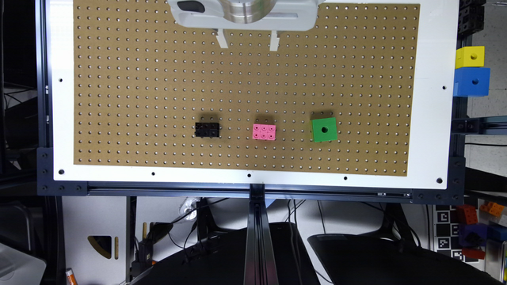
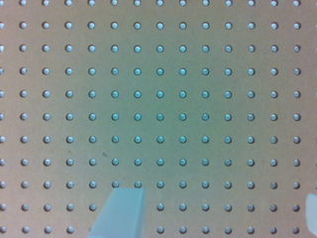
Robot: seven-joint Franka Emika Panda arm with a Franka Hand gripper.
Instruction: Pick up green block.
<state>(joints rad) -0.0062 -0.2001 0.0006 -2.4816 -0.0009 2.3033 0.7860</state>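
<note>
Exterior view, left to right across the brown pegboard (image 1: 158,99): black studded brick (image 1: 207,129), then pink studded brick (image 1: 264,132), then the green block (image 1: 324,129) with its round dark hole facing the camera. All three sat in a rough row on the board's near half, each apart from the next, none touching. Green block was the one furthest toward the exterior view's right, flat on the board, slightly rotated against the hole grid. Off the board past the white frame (image 1: 433,99) on that side, a yellow cube (image 1: 470,56) sat beside a blue cube (image 1: 472,81), both outside the workspace.

Gripper (image 1: 247,40) hung at the far edge of the board, well apart from the green block and holding nothing. Wrist view showed bare pegboard (image 2: 158,99) below it, with one finger (image 2: 121,213) and the edge of the other at opposite sides of the picture, so the fingers were spread wide with empty space between.

Progress: judged as the very start. Nothing grasped, block untouched on the board. Left to do: travel across to above the green block, line up the spread fingers around it, descend, close, lift. Pink brick was the nearest neighbour but looked far enough off not to interfere.

Writing: no readable brands or labels. Black-and-white fiducial-style marker squares (image 1: 445,233) appeared low at the exterior view's right, no legible text.
</note>
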